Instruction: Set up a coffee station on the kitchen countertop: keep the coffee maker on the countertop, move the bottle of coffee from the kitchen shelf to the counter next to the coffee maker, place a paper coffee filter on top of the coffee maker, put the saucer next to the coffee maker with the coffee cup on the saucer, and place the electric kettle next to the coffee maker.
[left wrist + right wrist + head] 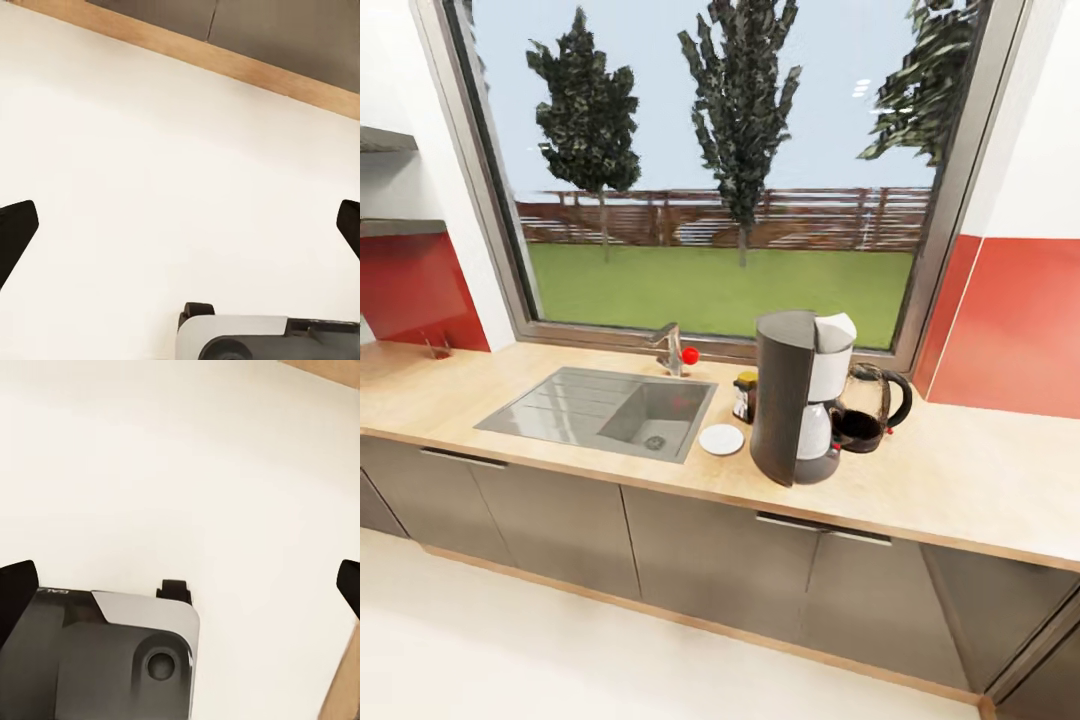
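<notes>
The dark coffee maker (792,400) stands on the wooden countertop (960,480), right of the sink. A white paper coffee filter (836,328) rests on its top. The bottle of coffee (745,397) stands close behind its left side. A white saucer (721,439) lies bare on the counter just left of it. The black electric kettle (870,405) stands against its right side. My left gripper (180,229) and right gripper (180,585) hang over the white floor, both open with nothing between the fingers.
A steel sink (600,405) with a faucet (670,348) and a red knob is set in the counter under a large window. Grey cabinet doors (690,550) run below. Wall shelves (390,228) are at the far left. My own base (112,660) is under the grippers.
</notes>
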Controlling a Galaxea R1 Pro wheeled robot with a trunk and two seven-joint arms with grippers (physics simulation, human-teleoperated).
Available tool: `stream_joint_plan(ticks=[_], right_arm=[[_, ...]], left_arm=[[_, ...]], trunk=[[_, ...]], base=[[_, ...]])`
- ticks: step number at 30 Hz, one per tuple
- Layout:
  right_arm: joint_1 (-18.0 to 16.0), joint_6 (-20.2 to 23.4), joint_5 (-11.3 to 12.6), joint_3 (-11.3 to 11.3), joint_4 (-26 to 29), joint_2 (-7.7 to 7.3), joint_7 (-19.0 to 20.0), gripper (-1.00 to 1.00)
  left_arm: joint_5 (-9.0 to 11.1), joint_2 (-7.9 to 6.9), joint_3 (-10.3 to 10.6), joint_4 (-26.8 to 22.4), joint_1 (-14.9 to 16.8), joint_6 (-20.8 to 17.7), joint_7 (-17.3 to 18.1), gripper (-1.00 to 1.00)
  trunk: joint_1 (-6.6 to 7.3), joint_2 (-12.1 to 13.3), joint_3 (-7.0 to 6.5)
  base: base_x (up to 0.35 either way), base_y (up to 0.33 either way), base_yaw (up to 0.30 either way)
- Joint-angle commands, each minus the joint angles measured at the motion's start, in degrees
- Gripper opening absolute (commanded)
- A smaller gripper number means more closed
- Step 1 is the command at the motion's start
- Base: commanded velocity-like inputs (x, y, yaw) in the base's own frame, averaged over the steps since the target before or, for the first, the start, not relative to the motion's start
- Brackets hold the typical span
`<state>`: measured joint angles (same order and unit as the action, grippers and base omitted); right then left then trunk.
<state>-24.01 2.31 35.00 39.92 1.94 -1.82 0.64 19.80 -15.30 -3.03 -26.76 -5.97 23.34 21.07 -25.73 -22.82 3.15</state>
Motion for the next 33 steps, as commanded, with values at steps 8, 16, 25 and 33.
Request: stream_joint_plan(ticks=[8,16,25,33], right_arm=[[0.0,0.2,0.5,0.4,0.1,-0.03,0.1,1.0],[-0.1,0.2,0.6,0.4,0.1,-0.03,0.0,1.0],[-0.1,0.2,0.5,0.4,0.1,-0.03,0.0,1.0],[0.0,0.2,0.6,0.4,0.1,-0.03,0.0,1.0]], left_arm=[[0.6,0.01,-0.2,-0.1,0.0,-0.2,0.5,1.0],[0.6,0.01,-0.2,-0.1,0.0,-0.2,0.5,1.0],[0.6,-0.01,-0.2,-0.1,0.0,-0.3,0.5,1.0],[1.8,-0.63,-1.8,-0.1,-0.2,0.0,0.4,1.0]], trunk=[[-0.06,-0.1,0.01],[-0.06,-0.1,-0.33],[-0.06,-0.1,-0.67],[-0.06,-0.1,-0.95]], base=[[0.202,0.268,0.016],[0.195,0.282,0.181],[0.233,0.28,0.249],[0.237,0.279,0.256]])
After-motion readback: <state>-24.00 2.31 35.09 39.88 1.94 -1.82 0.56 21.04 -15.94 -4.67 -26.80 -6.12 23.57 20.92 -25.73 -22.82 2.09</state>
